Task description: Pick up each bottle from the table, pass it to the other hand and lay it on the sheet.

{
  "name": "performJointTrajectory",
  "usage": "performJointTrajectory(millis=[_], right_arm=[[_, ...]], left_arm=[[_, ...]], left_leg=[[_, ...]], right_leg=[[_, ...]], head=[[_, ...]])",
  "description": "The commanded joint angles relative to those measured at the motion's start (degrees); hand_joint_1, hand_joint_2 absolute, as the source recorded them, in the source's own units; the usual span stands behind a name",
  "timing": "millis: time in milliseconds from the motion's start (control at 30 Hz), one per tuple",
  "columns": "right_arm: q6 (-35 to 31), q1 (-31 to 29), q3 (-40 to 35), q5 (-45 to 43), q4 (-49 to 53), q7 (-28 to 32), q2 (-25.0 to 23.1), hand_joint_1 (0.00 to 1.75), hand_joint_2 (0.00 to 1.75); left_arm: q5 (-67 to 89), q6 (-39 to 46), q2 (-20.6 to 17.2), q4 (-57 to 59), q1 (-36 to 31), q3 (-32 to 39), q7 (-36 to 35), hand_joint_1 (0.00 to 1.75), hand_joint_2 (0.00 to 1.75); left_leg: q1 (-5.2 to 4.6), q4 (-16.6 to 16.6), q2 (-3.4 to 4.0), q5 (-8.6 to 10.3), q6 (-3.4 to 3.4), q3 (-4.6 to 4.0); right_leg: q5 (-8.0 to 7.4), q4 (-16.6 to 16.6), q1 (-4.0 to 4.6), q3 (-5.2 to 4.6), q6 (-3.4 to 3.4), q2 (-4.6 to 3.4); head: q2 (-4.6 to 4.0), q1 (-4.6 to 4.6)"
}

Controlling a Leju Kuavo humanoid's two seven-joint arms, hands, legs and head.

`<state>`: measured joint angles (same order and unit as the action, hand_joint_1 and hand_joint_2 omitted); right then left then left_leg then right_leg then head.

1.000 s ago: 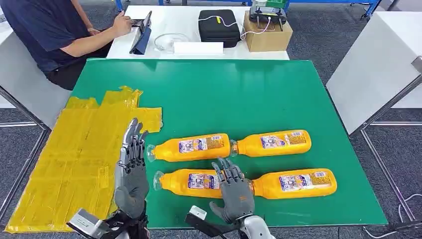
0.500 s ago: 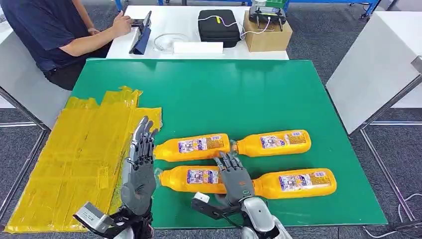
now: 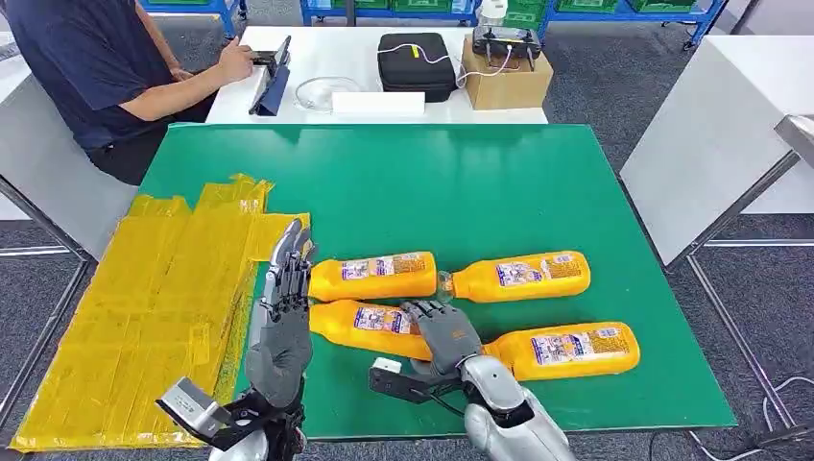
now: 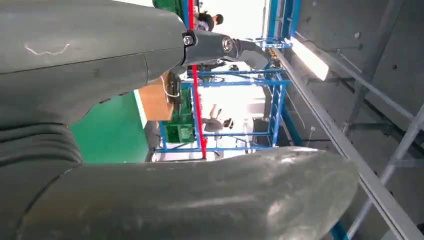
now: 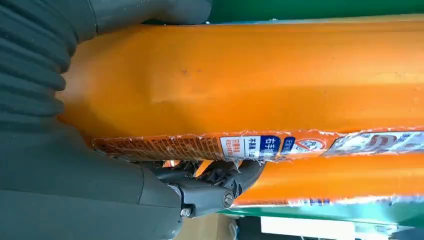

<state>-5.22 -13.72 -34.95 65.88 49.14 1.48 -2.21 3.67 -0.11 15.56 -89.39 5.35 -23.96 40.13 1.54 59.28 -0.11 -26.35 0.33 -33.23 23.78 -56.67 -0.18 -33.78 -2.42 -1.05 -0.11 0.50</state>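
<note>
Closest to me, my right hand (image 3: 446, 336) sits palm-down on the near-left bottle (image 3: 370, 325), fingers (image 3: 422, 312) draped over its body. In the right wrist view the orange bottle (image 5: 250, 80) presses against the palm with fingers (image 5: 210, 177) curled around the label edge, so I read it as gripping that bottle, which lies on the green worktop (image 3: 461, 182).

My left hand (image 3: 281, 327) stands just left of it, held upright and edge-on, fingers (image 3: 288, 259) straight and apart, holding nothing. It rises at the line between green mat and yellow sheet (image 3: 144, 298), its fingertips near the cap end of the far-left bottle (image 3: 374, 277). The left wrist view shows thumb and palm with nothing between them.

The near-right bottle (image 3: 566, 348) lies right of my right hand, neck pointing toward it, very close to the wrist; I can't tell if they touch. The far-right bottle (image 3: 518, 275) lies behind it, its cap just beside the base of the far-left bottle. All four lie on their sides, caps to the left, the two left ones nearly touching along their length. That crowds the grasp.

The yellow sheet covers the worktop's left part, wrinkled, with no bottle on it.

Farther back, a white table (image 3: 307, 58) carries a black case (image 3: 416, 65), a cardboard box (image 3: 506, 72), a white box (image 3: 377, 103) and a cable coil. A person (image 3: 86, 67) in a dark shirt sits at its left, hand at a tablet (image 3: 274, 67).
</note>
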Motion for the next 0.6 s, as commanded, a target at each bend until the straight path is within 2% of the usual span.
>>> performJointTrajectory(millis=[33,167,267,300,367,400,600], right_arm=[[4.2,6.3,-1.8,-3.3,-6.2,1.1,4.3,1.75,1.75],[4.4,6.9,-1.9,-4.7,-7.0,1.2,4.5,1.75,1.75],[-3.6,9.8,1.0,-11.7,-2.4,1.5,2.9,1.75,1.75],[-4.3,10.6,1.1,-12.4,-0.6,1.1,2.6,1.75,1.75],[-4.3,10.6,1.1,-12.4,-0.6,1.1,2.6,1.75,1.75],[-4.3,10.6,1.1,-12.4,-0.6,1.1,2.6,1.75,1.75],[-4.3,10.6,1.1,-12.4,-0.6,1.1,2.6,1.75,1.75]], left_arm=[[-1.3,-1.0,-0.5,4.6,-2.1,-1.2,-0.1,0.00,0.00],[-1.8,-1.8,-0.1,5.1,-2.2,-0.5,-0.1,0.00,0.00],[-4.4,-2.4,2.9,4.6,0.0,5.5,-0.1,0.00,0.00],[-4.6,-2.6,3.1,4.3,0.4,6.3,-0.1,0.00,0.00],[-4.6,-2.6,3.1,4.3,0.4,6.3,-0.1,0.00,0.00],[-4.6,-2.6,3.1,4.3,0.4,6.3,-0.1,0.00,0.00],[-4.6,-2.6,3.1,4.3,0.4,6.3,-0.1,0.00,0.00]], left_leg=[[-0.08,-0.3,-0.53,0.31,0.24,-0.10],[-0.03,-0.2,-0.44,0.13,0.23,0.27],[-0.02,-0.1,-0.37,-0.07,0.19,0.52],[-0.06,-0.1,-0.51,0.01,0.24,0.28],[0.01,0.0,-0.25,-0.38,0.18,0.84],[-0.06,-0.1,-0.44,-0.20,0.22,0.45],[-0.01,0.0,-0.30,-0.50,0.18,0.90]], right_leg=[[-0.06,0.3,-0.05,0.09,0.05,0.63],[-0.08,0.2,-0.01,0.45,0.04,0.51],[0.12,0.1,0.00,0.69,-0.07,0.42],[0.12,0.2,-0.04,0.46,-0.02,0.59],[0.47,0.0,0.03,0.97,-0.01,0.25],[0.33,0.1,-0.05,0.65,0.03,0.49],[0.41,0.1,0.02,1.03,0.04,0.34]], head=[[0.00,0.00],[0.00,-0.02],[0.00,0.00],[0.00,0.00],[0.00,0.02],[0.00,0.04],[0.00,0.00]])
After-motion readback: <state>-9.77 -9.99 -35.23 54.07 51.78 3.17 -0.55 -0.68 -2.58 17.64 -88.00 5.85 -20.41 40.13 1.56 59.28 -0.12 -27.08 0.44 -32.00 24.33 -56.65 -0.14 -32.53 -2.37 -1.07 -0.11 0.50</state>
